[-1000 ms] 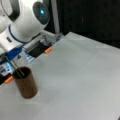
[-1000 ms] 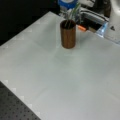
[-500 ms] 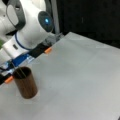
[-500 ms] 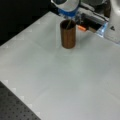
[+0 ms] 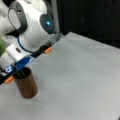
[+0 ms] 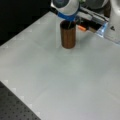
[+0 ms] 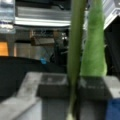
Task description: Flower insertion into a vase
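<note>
Right now I see the vase (image 5: 26, 85) standing upright on the pale table (image 5: 82, 82), near a front view's left edge; in a front view it sits toward the top, middle (image 6: 68, 35). A thin green stem (image 6: 70, 24) reaches down into its mouth in both front views. Directly above the vase hangs the arm's wrist, so the gripper (image 7: 74, 87) itself is mostly hidden in one front view. From the wrist view, the grey fingers (image 7: 53, 86) are pressed together on the flower stem (image 7: 74, 50), with a broad green leaf (image 7: 94, 47) just beside it. Orange-tipped hardware (image 5: 48, 50) lies behind the vase.
</note>
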Robot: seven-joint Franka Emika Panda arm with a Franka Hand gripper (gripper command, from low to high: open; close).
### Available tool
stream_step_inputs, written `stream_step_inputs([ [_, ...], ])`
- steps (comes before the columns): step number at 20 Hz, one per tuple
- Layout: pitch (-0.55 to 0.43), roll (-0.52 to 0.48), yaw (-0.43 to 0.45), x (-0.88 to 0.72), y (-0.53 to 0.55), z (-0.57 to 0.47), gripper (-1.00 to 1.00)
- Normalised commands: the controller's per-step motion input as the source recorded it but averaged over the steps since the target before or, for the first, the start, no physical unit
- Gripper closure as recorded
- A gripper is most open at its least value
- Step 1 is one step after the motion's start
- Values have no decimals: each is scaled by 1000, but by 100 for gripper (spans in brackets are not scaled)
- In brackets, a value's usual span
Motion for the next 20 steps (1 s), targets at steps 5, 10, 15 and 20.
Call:
stream_step_inputs([
  [5,-26,-8,-159,242,106,-124,-100],
  [10,-10,-6,-176,256,89,-116,-100],
  [15,-2,45,-221,349,33,-12,-100],
  [20,66,48,-201,477,-28,166,-100],
])
